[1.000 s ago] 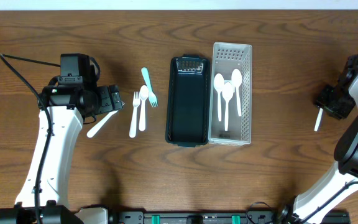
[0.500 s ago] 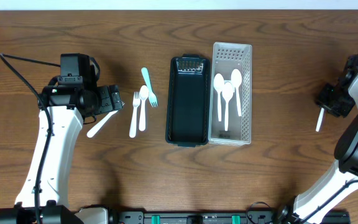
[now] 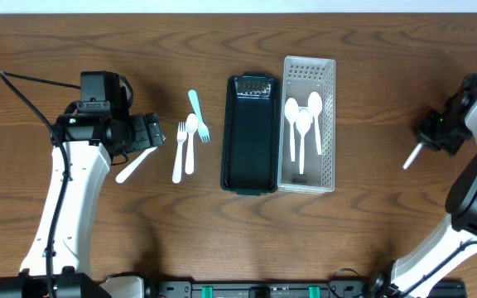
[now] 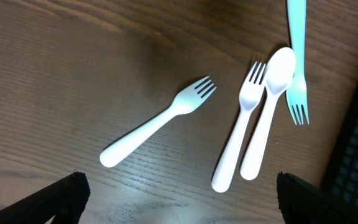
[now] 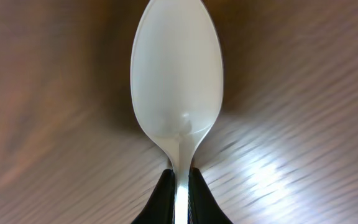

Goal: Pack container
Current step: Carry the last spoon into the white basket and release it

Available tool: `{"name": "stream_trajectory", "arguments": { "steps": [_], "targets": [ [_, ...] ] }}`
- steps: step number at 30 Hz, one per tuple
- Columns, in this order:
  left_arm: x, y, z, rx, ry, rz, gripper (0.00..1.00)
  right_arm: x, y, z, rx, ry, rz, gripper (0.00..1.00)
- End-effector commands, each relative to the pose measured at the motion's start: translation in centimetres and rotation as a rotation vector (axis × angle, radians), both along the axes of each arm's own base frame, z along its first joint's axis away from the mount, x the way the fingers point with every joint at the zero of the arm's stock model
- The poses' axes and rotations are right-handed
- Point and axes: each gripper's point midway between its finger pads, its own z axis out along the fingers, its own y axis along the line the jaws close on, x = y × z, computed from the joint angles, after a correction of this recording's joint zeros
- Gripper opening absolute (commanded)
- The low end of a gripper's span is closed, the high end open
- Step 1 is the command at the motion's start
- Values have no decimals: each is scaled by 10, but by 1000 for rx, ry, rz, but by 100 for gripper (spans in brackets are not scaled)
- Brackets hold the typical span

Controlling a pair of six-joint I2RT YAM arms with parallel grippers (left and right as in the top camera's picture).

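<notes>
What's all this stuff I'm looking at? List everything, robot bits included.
black tray: one, black, table centre
basket: one, white, right beside the tray
basket spoons: three, white, inside the basket
loose spoon: one, white, left of the tray
white forks: two, white, one beside the loose spoon, one farther left
teal fork: one, teal, left of the tray
held spoon: one, white, in the right gripper
table: one, brown wood
left gripper: open, above the forks
right gripper: shut on the held spoon

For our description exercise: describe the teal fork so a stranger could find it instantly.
Start at the black tray in the middle of the table. Left of it lie four utensils; the teal fork is nearest the tray. It alone is coloured, the others white.
</notes>
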Motion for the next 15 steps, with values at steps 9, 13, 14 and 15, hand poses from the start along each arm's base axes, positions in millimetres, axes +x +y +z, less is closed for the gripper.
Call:
{"name": "stream_trajectory", "arguments": {
  "steps": [9, 13, 14, 15],
  "targets": [
    [4, 0, 5, -2, -11, -6, 98, 38, 146, 188, 112, -506, 332, 1],
    [4, 0, 5, -2, -12, -6, 98, 37, 198, 179, 80, -464, 420, 1],
    [4, 0, 5, -4, -14, -3, 98, 36, 212, 173, 91, -447, 445, 1],
    [5, 0, 5, -6, -16, 2, 98, 35, 228, 165, 107, -423, 477, 1]
  ]
}}
